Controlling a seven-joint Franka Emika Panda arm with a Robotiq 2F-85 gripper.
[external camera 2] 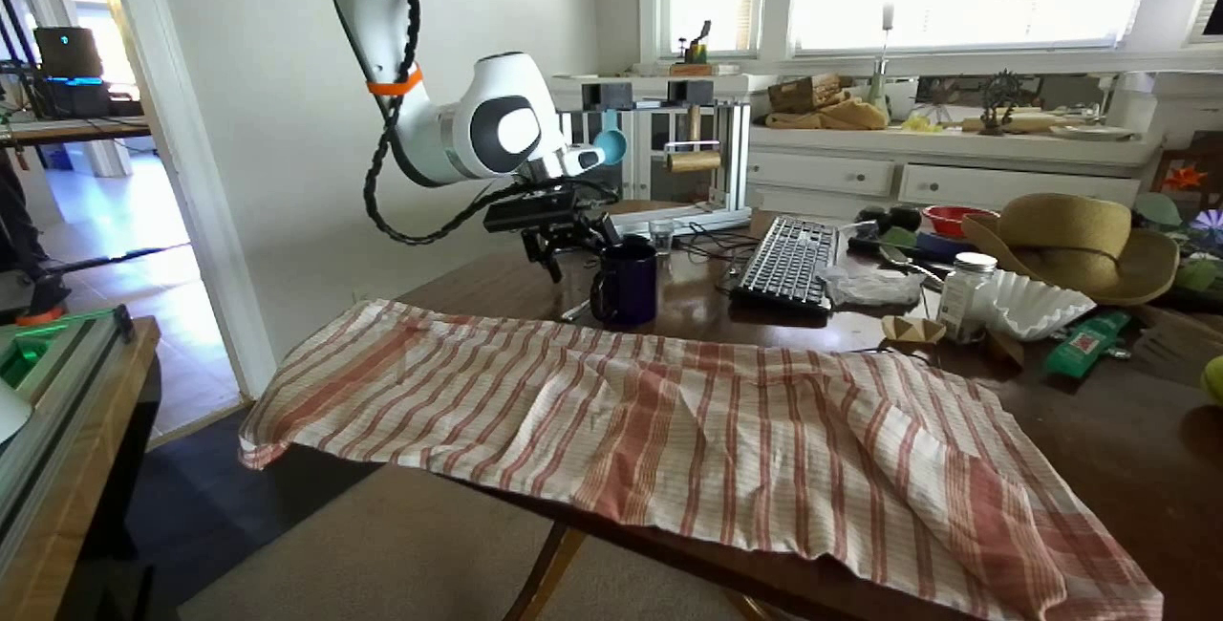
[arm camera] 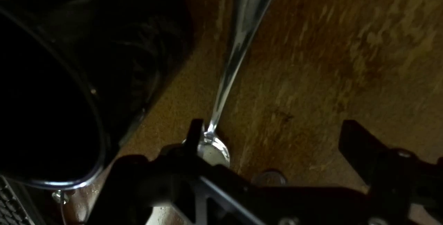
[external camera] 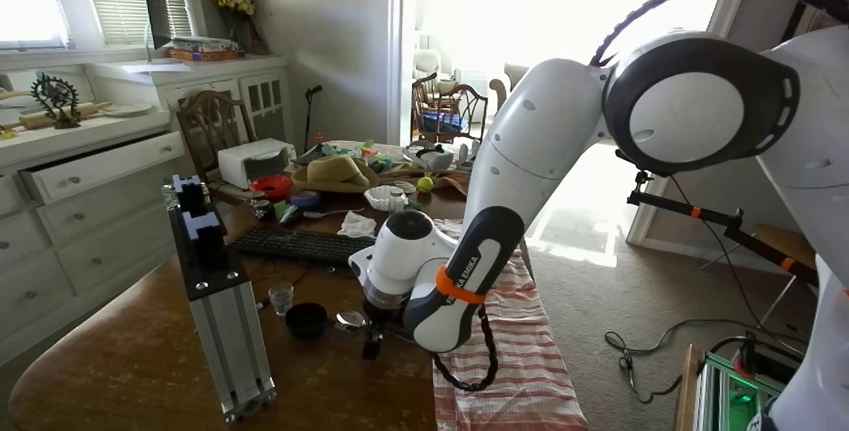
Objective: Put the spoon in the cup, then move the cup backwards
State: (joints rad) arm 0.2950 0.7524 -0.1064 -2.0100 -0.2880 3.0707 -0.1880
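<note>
The mug [arm camera: 114,55] blocks you close beside the gripper [arm camera: 273,127]; in the wrist view, you have bare table [arm camera: 294,97] right of the spoon [arm camera: 232,65], between the wide-set jaws.

Worn wooden counter [external camera: 132,351], striped cloth [external camera 2: 611,430] along one edge

In an exterior view the cloth, red and white, lies rumpled. Just beyond it stands the black cup [external camera 2: 631,285], upright; toward one o'clock from it are the clear glass [external camera 2: 661,236] and, farther, the aluminium frame [external camera 2: 739,158], toward three the keyboard [external camera 2: 788,260] and, past that, the white-capped jar [external camera 2: 965,301]. In the wrist view the spoon [arm camera: 234,64] lies on bare wood, bowl toward six o'clock, the cup apart from it at nine. In an exterior view a squat dark vessel [external camera: 306,323] sits just beside the glass, at its four o'clock.
</note>
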